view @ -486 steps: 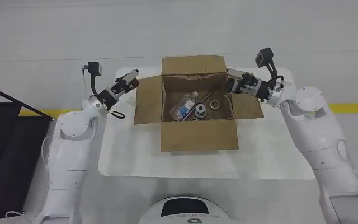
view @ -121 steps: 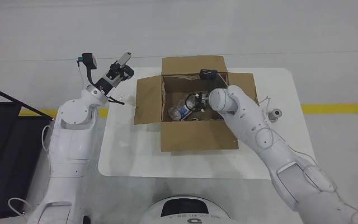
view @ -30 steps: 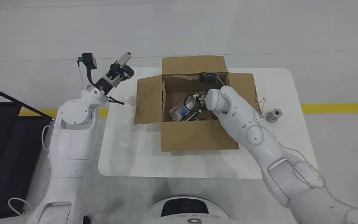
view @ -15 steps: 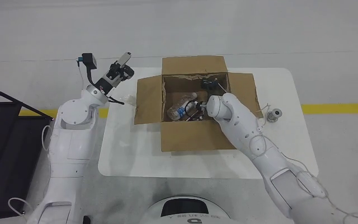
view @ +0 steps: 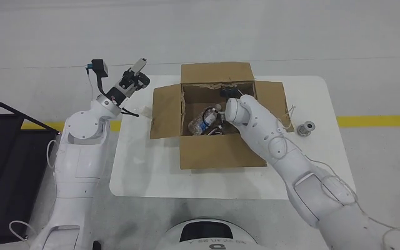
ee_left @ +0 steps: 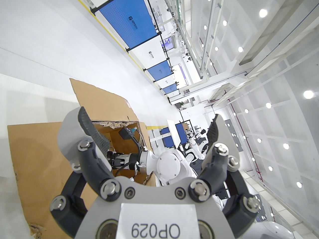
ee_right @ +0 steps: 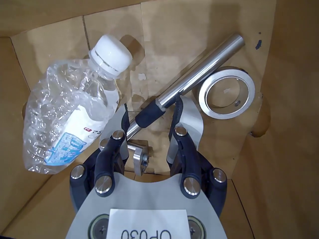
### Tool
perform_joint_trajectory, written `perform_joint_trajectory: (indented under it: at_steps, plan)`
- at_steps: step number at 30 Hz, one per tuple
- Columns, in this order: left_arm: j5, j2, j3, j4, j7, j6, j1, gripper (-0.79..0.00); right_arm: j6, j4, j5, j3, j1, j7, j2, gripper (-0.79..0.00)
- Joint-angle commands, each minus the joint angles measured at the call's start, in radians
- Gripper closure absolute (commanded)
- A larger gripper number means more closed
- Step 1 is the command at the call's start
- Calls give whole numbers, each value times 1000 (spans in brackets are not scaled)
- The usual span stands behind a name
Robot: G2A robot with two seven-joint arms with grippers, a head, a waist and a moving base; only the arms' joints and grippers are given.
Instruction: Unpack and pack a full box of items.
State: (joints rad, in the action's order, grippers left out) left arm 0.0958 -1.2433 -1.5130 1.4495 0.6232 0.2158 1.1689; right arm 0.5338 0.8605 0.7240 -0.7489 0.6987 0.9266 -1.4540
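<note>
The right gripper (ee_right: 151,111) is down inside the open cardboard box (ee_right: 174,6). Its two fingers are spread with a gap between them, and they straddle the black-sleeved end of a polished metal rod (ee_right: 199,68) without pinching it (the sleeve seems to brush one finger, while the other stands apart). Just beneath the gripper, a small metal block (ee_right: 138,156) lies on the box floor, close to the rod's near tip. To one side lies a crumpled clear plastic bottle (ee_right: 72,105) with a white cap. Further along, the rod runs diagonally and passes right beside a metal ring (ee_right: 226,91), possibly leaning on it. Seen from above, a small metal part (view: 304,128) sits out on the white table (view: 156,175) beyond the box's right flap, so unpacking looks partly done. Farthest off, past the left flap, the left gripper (view: 139,72) is held up in the air with its fingers wide apart and nothing between them. The likely trouble lies in the grip on the rod. The fingers sit near one end of it, so once lifted the long free end could droop and swing into the ring or a box wall. The rod also crosses the fingers at a slant, so closing on it may twist it. If the pinch lands on polished steel instead of the sleeve, it could slip out. The block underneath might also be nudged or caught.
</note>
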Motion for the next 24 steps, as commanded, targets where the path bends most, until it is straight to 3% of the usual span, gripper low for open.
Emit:
perform_joint_trajectory:
  at_steps: [1, 4, 6, 9, 17, 24]
  plan:
    - [1, 0, 0, 0, 0, 0, 0, -785, 6, -34, -10, 14, -16, -6, -15, -372]
    - [1, 0, 0, 0, 0, 0, 0, -785, 11, -88, -25, 34, -41, -11, -38, -317]
    - [1, 0, 0, 0, 0, 0, 0, -785, 12, -127, -39, 43, -58, -8, -52, -234]
    - [1, 0, 0, 0, 0, 0, 0, -785, 16, -183, -61, 50, -85, -14, -73, -3]
    - [1, 0, 0, 0, 0, 0, 0, -785, -17, -239, -106, 29, -84, -124, -95, 0]
    - [1, 0, 0, 0, 0, 0, 0, -785, -58, -72, -69, -45, 37, -250, -45, 0]
